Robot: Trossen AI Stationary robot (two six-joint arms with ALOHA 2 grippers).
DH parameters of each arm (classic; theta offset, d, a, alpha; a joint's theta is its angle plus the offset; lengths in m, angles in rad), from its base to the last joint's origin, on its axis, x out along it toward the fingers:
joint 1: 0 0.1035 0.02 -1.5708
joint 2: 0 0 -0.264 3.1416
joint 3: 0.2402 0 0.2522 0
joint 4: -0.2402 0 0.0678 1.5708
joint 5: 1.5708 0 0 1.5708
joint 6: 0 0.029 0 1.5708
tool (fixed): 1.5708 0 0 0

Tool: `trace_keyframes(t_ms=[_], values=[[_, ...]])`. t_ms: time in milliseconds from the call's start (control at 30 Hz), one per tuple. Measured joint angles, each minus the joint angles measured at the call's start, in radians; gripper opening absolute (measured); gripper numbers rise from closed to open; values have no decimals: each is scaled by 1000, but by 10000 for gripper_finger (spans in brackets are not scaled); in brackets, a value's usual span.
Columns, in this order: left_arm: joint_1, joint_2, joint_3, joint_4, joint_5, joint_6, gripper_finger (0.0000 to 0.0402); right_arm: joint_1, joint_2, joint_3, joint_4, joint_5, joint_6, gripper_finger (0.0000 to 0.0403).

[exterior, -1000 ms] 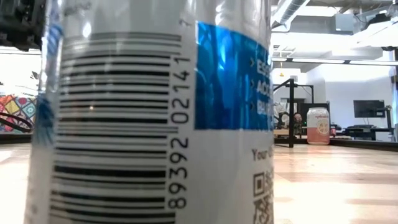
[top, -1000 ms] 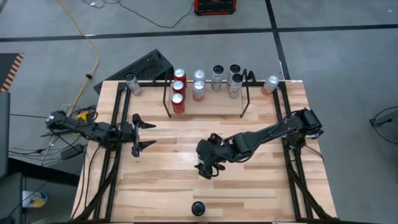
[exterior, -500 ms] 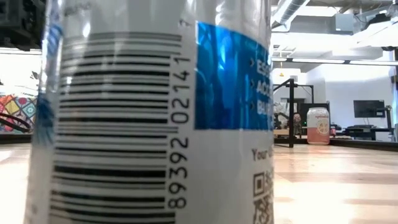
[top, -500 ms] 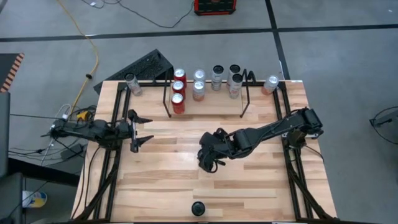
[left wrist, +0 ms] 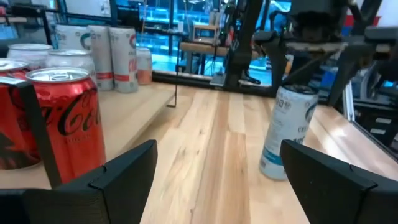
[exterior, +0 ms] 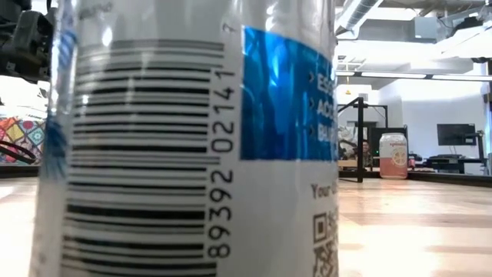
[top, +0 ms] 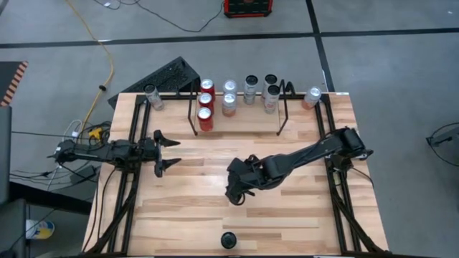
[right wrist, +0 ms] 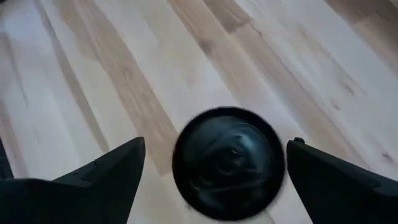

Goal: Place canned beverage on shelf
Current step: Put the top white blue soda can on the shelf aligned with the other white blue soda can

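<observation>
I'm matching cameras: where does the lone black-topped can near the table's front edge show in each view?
High: black-topped can, bottom centre.
Low: fills left and middle, barcode facing the camera.
Left wrist: upright, right of centre.
Right wrist: lid from above, low centre.
Landmark: red cans, also in left wrist.

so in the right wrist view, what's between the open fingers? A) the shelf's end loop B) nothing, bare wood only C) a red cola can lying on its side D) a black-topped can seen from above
D: the right gripper points down with both fingers apart, framing the round black top of a can standing on the wooden table.
</observation>
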Motion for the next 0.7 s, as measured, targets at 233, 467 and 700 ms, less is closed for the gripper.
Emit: trace_keyframes(t_ms=[233, 467, 700], values=[[0, 3, 0, 0, -2, 11, 327, -10, -6, -1, -9, -19, 23, 328], [0, 3, 0, -1, -2, 27, 327, -29, -6, 0, -24, -87, 6, 209], [0, 3, 0, -1, -3, 27, 327, -45, 1, 108, -180, -98, -81, 209]])
